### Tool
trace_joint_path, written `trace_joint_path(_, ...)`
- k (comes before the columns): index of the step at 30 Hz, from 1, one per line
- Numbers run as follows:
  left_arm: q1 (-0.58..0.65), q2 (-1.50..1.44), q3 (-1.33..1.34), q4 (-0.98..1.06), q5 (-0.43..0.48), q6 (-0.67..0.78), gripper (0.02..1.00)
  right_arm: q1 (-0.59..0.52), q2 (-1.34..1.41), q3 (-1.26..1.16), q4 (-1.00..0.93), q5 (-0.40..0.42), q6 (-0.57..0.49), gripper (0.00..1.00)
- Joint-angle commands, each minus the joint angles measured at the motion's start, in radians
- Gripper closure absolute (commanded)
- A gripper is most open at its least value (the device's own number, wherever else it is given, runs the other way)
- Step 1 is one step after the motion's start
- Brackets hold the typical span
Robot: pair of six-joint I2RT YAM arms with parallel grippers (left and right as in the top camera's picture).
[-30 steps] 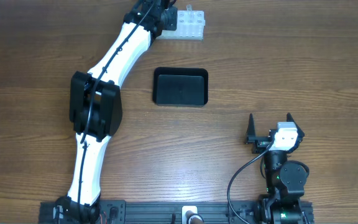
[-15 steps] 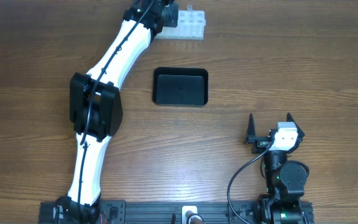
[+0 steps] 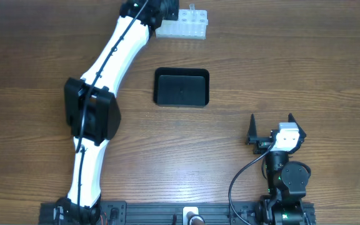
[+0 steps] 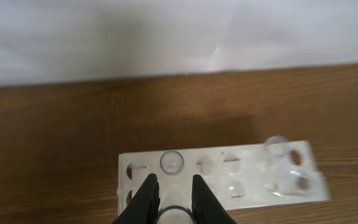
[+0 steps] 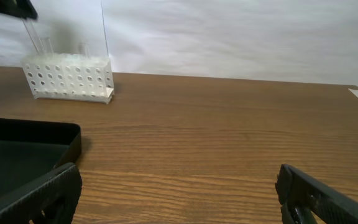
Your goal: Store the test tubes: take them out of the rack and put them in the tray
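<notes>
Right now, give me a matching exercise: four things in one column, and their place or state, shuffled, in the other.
Things:
1 rack
2 tray
3 left pincer
4 right pincer

Place or state:
A open, near its own arm's base
B black, empty, middle of the table
C shut on a test tube
D white, near the far edge

Pairs: 1-D, 2-B, 3-C, 4-A

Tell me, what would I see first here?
A long white arm stretches to the table's far edge, with the left hand closed around a clear test tube at the white rack. The black tray sits mid-table, and the right hand rests open near its base.
</notes>
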Motion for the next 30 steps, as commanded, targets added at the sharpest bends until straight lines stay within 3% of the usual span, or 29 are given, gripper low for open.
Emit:
trace_joint_path(1,-0.012,-0.132,0.027,-0.012,-0.008,0.008,0.980,-0.007,-0.009,-0.005,-0.004,-0.012,0.007,0.007)
trace_joint_path(9,-0.021,-0.238,0.027,-0.187,-0.003,-0.031,0.980,-0.007,-0.009,-0.005,-0.004,-0.012,0.007,0.007)
trace_joint_path(16,-0.023,-0.278,0.027,-0.534,0.145,-0.132,0.982,-0.007,-0.009,-0.005,-0.004,-0.012,0.007,0.007)
trace_joint_path(21,-0.034,-0.262,0.027,-0.711,0.160,-0.172,0.982,-0.007,-0.009,-0.005,-0.004,-0.012,0.007,0.009)
trace_joint_path(30,-0.054,-0.139,0.027,-0.825,0.207,-0.175,0.980,-0.007,-0.009,-0.005,-0.004,-0.012,0.007,0.007)
